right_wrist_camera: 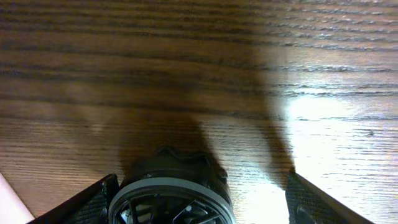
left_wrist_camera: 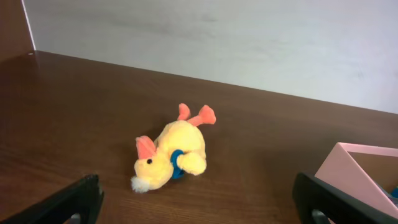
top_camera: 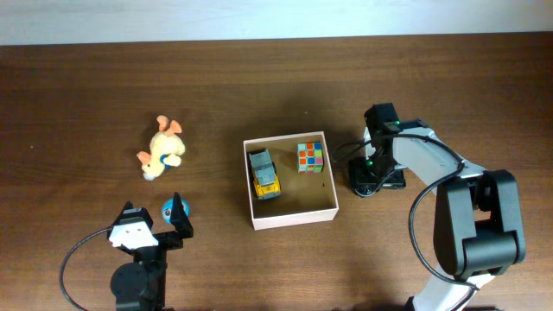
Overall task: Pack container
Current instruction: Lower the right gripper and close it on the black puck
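Container (top_camera: 294, 218): mid tabletop (top_camera: 78, 95); holds toy truck (top_camera: 264, 173) and colour cube (top_camera: 310, 156)
Plush duck (left_wrist_camera: 171, 152): left of container, well apart
Left gripper (left_wrist_camera: 199, 202): fingers apart, empty; faces duck
Right gripper (right_wrist_camera: 199, 199): just right of container; fingers apart either side of dark round item (right_wrist_camera: 171, 180), possibly a wheel

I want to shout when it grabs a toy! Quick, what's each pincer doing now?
Left pincer: open, holding nothing.
Right pincer: open, a dark round thing sits in the gap.
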